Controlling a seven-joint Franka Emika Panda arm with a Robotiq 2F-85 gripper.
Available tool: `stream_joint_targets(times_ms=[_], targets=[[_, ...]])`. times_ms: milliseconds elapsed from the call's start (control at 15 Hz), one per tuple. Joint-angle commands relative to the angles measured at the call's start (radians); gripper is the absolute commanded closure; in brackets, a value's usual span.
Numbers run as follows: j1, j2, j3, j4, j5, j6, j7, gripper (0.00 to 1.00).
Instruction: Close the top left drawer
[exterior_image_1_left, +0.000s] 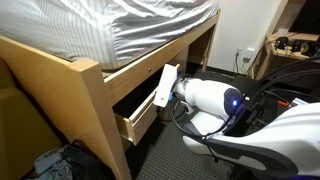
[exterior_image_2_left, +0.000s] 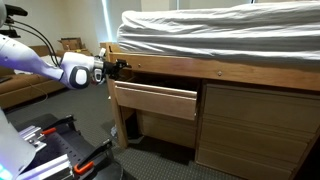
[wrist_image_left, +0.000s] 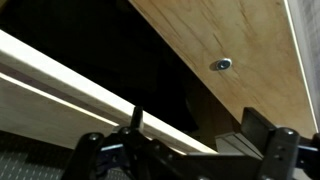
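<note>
A striped mattress (exterior_image_1_left: 120, 25) lies on the pale wood bed frame (exterior_image_1_left: 95, 100), with dark carpet (exterior_image_2_left: 165, 165) below

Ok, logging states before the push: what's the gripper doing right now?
Gripper: open, holding nothing, by the drawer.

no readable text, labels or numbers anywhere

Dim, soft, low-resolution pictures; bright window glare (exterior_image_2_left: 105, 18) behind the bed, deep shadow beneath it.
</note>
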Motion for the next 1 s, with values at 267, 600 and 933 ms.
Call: stream_joint_targets(times_ms=[267, 600, 933], targets=[[0.020, -0.007, 0.037, 0.043, -0.038, -0.001, 0.136, 0.00], [0.036, -0.033, 0.147, 0.181, 0.022, -0.002, 0.153, 0.00], [0.061, -0.006, 0.114, 0.143, -0.007, -0.002, 0.172, 0.00]])
